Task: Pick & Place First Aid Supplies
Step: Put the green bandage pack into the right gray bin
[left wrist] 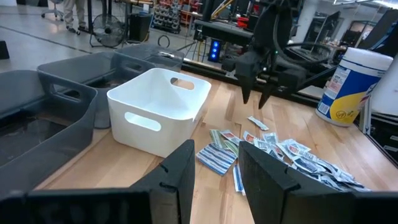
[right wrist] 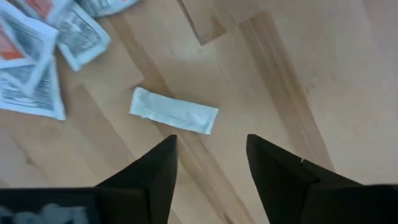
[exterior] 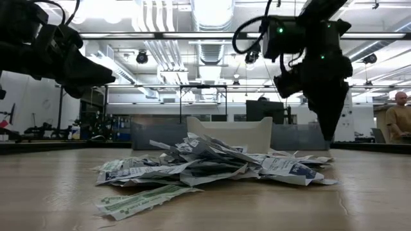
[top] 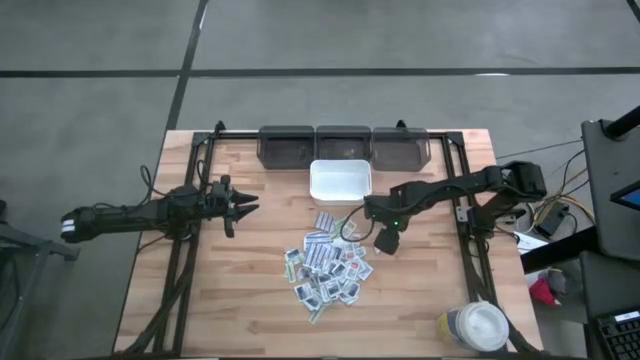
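Hovering beside the white tray (top: 340,181), the right gripper (top: 372,212) spreads empty fingers above a pale strip (right wrist: 173,111); the packet pile (top: 327,263) lies nearby on the tabletop (top: 250,290). Left gripper (top: 243,205) waits, fingers parted, empty.

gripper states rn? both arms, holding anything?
Left gripper: open, empty, parked left of the packet pile.
Right gripper: open, empty, above a pale strip lying on the table.

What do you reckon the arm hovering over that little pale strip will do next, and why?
Probably drop straight down and pinch it. The right gripper hangs open above the pale strip, which lies flat on the wooden table, apart from the other packets, with nothing held yet.
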`<act>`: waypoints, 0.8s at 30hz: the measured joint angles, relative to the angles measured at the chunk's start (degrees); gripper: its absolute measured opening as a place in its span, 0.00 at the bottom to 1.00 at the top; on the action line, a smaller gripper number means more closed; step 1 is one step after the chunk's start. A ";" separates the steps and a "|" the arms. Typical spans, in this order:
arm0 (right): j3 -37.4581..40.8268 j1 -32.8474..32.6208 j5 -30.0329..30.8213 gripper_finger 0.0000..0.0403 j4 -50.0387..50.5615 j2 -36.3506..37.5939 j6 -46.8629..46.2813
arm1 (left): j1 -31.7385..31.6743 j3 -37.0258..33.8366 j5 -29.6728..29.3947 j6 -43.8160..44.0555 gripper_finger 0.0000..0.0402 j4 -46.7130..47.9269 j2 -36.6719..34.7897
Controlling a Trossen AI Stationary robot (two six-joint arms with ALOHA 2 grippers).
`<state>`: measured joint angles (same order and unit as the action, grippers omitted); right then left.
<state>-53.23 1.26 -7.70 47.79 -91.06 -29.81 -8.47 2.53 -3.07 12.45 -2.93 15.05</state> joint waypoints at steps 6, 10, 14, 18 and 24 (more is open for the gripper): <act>0.02 -0.02 1.36 0.48 -0.21 -3.34 -0.23 | -0.02 0.01 0.00 0.00 0.30 -0.01 0.00; 0.04 -0.01 3.93 0.48 -1.77 -5.11 -0.25 | -0.02 0.01 0.02 0.00 0.30 -0.01 0.00; 0.04 -0.02 5.22 0.48 -2.84 -6.30 -0.25 | -0.01 0.00 0.00 0.00 0.30 -0.01 -0.01; -0.02 -0.17 5.53 0.48 -2.94 -7.14 -0.25 | -0.02 0.00 0.02 0.64 0.30 -0.02 0.00; 0.26 -0.68 6.44 0.48 -3.04 -6.91 -0.23 | -0.02 0.01 0.02 1.20 0.30 -0.01 0.00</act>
<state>-52.97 0.58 -1.26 44.75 -97.98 -30.04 -8.49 2.54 -3.05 13.65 -2.94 15.05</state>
